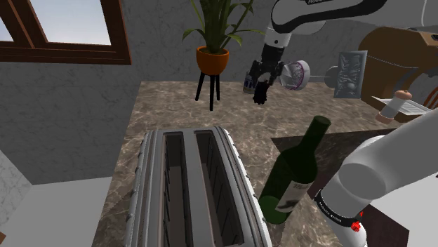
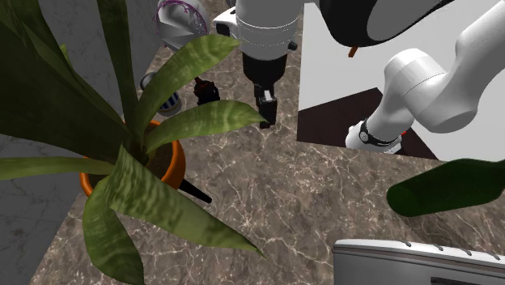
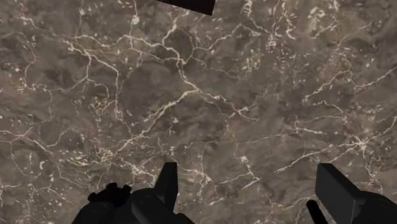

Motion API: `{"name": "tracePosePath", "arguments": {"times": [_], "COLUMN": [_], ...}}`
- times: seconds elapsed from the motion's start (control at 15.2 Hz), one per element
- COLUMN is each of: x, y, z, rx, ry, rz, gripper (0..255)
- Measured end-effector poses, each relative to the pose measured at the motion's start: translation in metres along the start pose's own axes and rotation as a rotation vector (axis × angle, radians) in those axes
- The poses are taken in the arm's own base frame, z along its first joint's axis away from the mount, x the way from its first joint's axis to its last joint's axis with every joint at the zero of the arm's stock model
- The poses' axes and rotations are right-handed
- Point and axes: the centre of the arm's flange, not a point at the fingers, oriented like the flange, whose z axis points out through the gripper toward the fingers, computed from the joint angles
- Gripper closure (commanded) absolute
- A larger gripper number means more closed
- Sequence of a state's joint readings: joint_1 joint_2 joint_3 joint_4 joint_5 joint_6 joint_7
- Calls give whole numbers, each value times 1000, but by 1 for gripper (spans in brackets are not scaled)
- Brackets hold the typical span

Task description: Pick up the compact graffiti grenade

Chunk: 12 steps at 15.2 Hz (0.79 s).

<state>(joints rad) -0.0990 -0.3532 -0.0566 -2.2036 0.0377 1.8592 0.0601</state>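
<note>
The graffiti grenade (image 1: 248, 81) is the small dark knobbly thing beside a can with blue and white markings, standing on the brown marble counter (image 1: 231, 119) at the back. In the shoulder view the can is just to the left of my black gripper (image 1: 261, 92) and partly hidden by it. In the second exterior view the can (image 2: 162, 95) is partly hidden by a plant leaf, with the grenade beside it, left of my gripper (image 2: 267, 112). In the wrist view my gripper (image 3: 251, 181) is open over bare marble, with nothing between its fingers.
A potted plant (image 1: 213, 57) on black legs stands left of the can. A white and purple glass-like thing (image 1: 295, 74) and a grey framed plaque (image 1: 350, 73) lie to the right. Nearer the stand are a green bottle (image 1: 298, 168) and a silver toaster (image 1: 189, 189).
</note>
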Motion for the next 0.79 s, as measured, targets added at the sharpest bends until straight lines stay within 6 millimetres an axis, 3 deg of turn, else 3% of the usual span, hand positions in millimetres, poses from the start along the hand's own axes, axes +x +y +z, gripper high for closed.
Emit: {"name": "tracePosePath", "arguments": {"times": [0.4, 0.79], "x": [56, 112], "y": [41, 93], "z": [16, 30], "rx": [-16, -34], "ry": [8, 15], "rz": [139, 278], "gripper": [0, 0]}}
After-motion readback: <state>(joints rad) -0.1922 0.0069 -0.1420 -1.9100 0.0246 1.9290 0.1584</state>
